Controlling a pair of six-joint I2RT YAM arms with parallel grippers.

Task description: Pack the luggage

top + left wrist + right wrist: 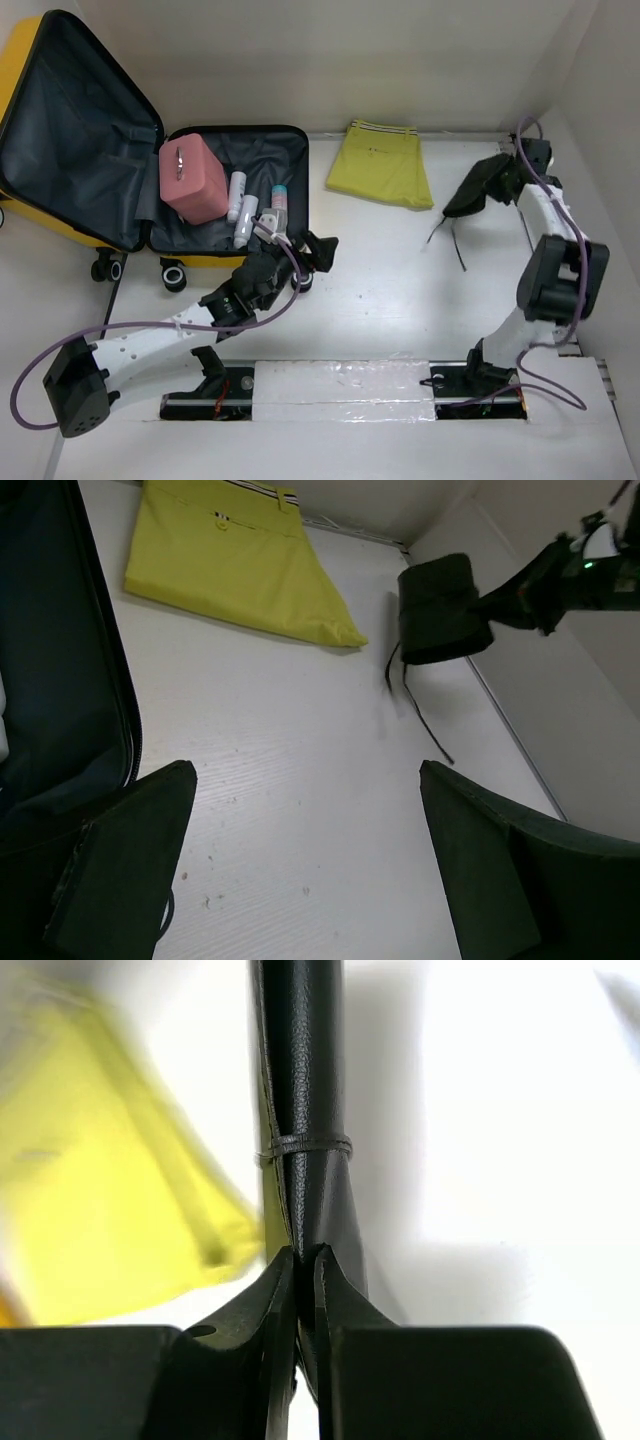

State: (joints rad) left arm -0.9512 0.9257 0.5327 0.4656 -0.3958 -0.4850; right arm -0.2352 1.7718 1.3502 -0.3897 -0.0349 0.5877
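The yellow luggage (30,215) lies open at the back left, its grey lining (265,165) showing. Inside sit a pink pouch (190,178) and small white bottles (240,200). My left gripper (318,250) is open and empty just right of the luggage's near corner; the left wrist view shows bare table between its fingers (120,865). My right gripper (500,178) is shut on a black leather pouch (472,190) and holds it above the table at the back right; it also shows in the right wrist view (305,1150) and the left wrist view (440,605). A thin black cord (455,240) dangles from it.
A folded yellow garment (382,163) lies at the back centre, also seen in the left wrist view (235,560). White walls close the back and right sides. The luggage's caster wheels (108,266) stand along its near edge.
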